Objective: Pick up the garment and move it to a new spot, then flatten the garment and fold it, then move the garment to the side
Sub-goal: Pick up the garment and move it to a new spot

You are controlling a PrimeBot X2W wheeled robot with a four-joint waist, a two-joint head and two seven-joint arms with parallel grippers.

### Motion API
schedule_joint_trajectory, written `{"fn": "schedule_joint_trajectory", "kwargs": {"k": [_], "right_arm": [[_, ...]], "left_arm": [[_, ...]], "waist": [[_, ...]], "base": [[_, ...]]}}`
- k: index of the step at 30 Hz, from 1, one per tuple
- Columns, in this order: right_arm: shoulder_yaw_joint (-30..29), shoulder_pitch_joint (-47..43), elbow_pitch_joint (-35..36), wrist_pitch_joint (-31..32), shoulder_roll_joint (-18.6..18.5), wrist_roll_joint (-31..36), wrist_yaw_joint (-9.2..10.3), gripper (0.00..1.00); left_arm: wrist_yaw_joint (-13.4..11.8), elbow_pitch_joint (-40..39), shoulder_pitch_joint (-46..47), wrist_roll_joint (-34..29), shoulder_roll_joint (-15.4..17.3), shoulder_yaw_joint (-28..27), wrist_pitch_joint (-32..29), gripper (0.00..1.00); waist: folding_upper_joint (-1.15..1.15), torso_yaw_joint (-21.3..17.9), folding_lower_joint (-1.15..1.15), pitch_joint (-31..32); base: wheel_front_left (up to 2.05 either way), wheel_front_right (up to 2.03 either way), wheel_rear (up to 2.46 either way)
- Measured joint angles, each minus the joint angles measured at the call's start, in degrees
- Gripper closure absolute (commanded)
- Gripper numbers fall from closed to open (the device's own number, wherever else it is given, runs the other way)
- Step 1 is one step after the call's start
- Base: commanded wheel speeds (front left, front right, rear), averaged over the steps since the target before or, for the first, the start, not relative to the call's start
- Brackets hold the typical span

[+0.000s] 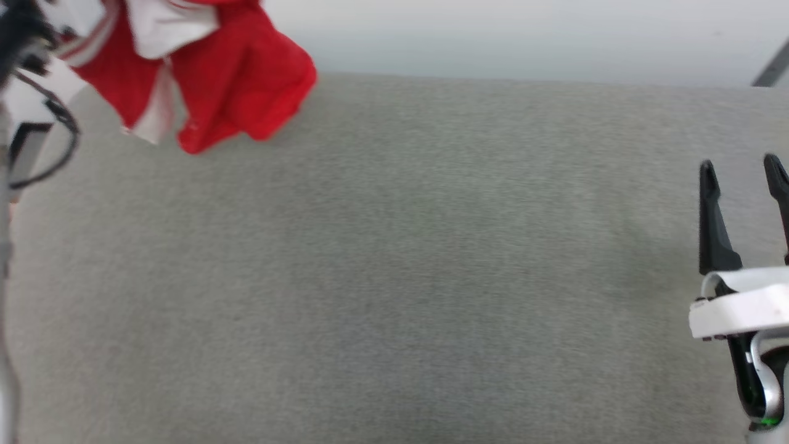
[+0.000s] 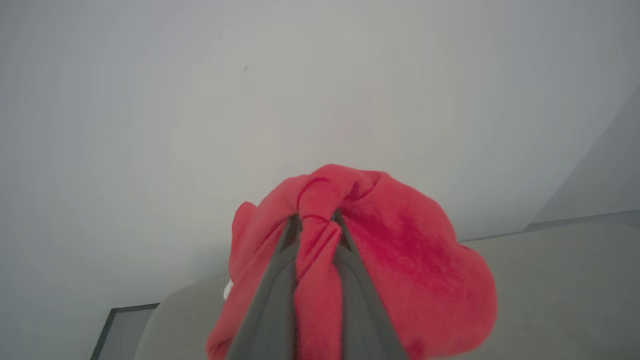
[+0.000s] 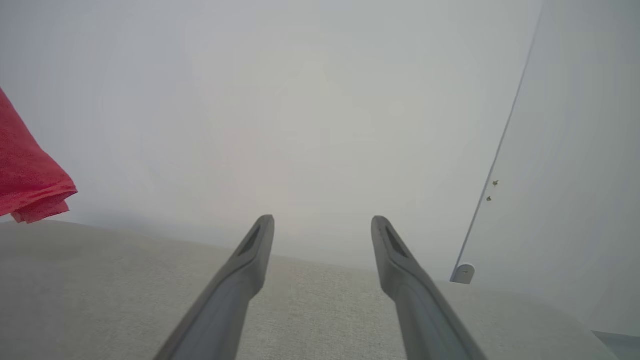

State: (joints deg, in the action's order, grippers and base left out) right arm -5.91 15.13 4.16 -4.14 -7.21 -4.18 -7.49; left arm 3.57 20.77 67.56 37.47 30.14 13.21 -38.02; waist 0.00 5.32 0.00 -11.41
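Fig.: carry step. L jaws clamped on shorts (image 2: 410, 260); R jaws apart, empty. Next, you lower shorts btwn both, spread flat.

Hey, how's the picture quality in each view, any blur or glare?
Head view: soft overall, the garment and grey surface weave smeared, no glare. Left wrist view: the left gripper fingers blur near the lens, corners darken. Right wrist view: flat even light, right gripper soft-edged, no hard shadows.

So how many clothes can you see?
1: soft red-and-white fabric shorts, bunched, hanging over the grey fabric surface at the far left, pinched in the left arm's dark fingers.
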Motion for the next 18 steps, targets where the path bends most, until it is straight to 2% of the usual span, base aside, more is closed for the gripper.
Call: {"fn": "schedule_joint_trajectory", "kwargs": {"k": [9,18], "right_arm": [[-4.75,-1.71,-2.41,-2.07,1.90,1.16,0.00,0.00],[-6.38,-1.69,-4.52,-4.30,3.27,1.26,0.00,0.00]], "left_arm": [[-4.57,-14.36,-7.49,3.55,-3.24,2.10,-7.73,1.00],[-7.70,-22.39,-15.16,3.90,-4.32,5.99,-12.48,1.00]], "waist": [[0.00,-5.92,0.00,-0.13],[0.00,-10.64,0.00,-2.19]], "base": [[0.00,0.00,0.00],[0.00,0.00,0.00]]}}
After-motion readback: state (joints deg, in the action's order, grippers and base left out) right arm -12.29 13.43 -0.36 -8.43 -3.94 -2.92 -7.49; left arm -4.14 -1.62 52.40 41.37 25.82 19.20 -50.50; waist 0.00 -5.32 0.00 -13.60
